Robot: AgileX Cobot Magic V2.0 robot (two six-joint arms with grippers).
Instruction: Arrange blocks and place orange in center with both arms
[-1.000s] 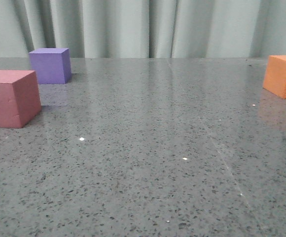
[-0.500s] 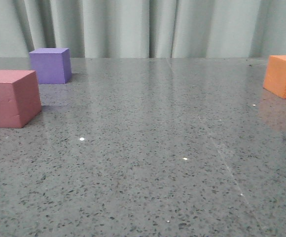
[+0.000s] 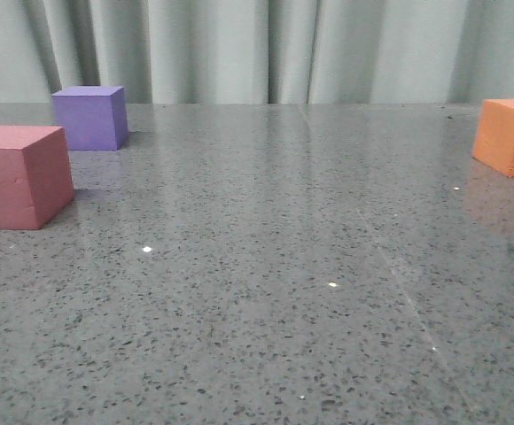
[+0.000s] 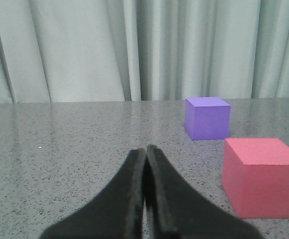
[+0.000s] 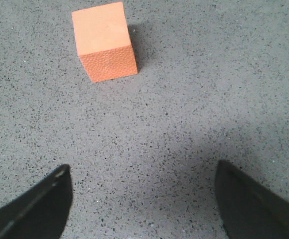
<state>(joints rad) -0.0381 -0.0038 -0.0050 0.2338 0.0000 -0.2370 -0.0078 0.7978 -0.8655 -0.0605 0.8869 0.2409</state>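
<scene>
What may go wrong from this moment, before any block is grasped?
The left gripper is shut, so it would probably push the pink-red cube unless it opens first. The pink-red cube and purple cube stand near each other; one could get bumped. The open right gripper is apart from the orange cube, so it may close off-centre.

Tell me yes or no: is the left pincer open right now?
No, the left pincer has its two black fingers pressed together, with nothing between them.

dusty pink-red cube (image 3: 19,175), plain purple cube (image 3: 89,117), orange cube (image 3: 510,135) with pebbled sides. grey table (image 3: 275,266) speckled black and white. pale green-grey curtain (image 3: 239,49). black left gripper (image 4: 146,155) and black right gripper (image 5: 143,199).
</scene>
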